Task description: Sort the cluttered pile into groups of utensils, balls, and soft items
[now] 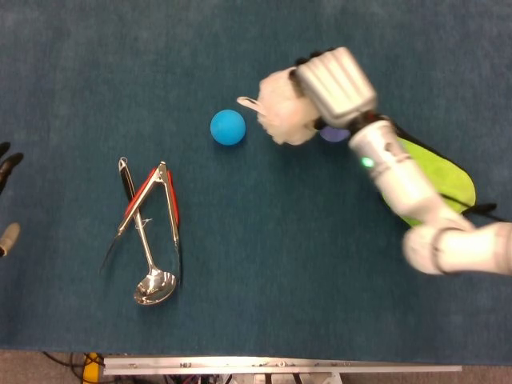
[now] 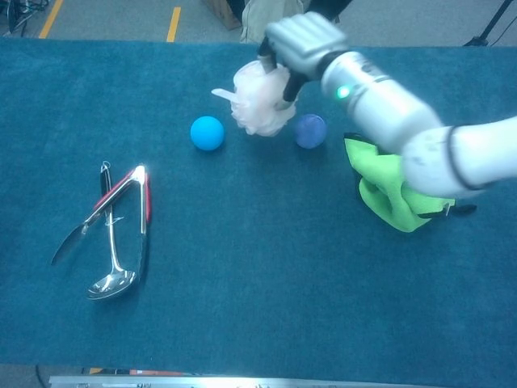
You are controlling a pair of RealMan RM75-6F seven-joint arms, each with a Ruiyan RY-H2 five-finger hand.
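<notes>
My right hand (image 1: 338, 76) (image 2: 303, 40) grips a pale fluffy bath pouf (image 1: 286, 112) (image 2: 260, 109) and holds it above the table. A blue ball (image 1: 228, 127) (image 2: 208, 133) lies just left of the pouf. Partly hidden behind the hand in the head view is a purple ball (image 1: 332, 134) (image 2: 310, 130), just right of the pouf. A lime green cloth (image 1: 448, 172) (image 2: 388, 190) lies crumpled under my right forearm. Red-handled tongs (image 1: 152, 200) (image 2: 129, 198) and a steel ladle (image 1: 154, 286) (image 2: 111, 283) lie crossed at the left. Only the fingertips of my left hand (image 1: 6, 164) show at the left edge, spread apart and holding nothing.
The table is covered in dark teal carpet (image 1: 264, 264). A person stands behind the far edge (image 2: 279, 16). A metal rail (image 1: 280, 366) runs along the near edge.
</notes>
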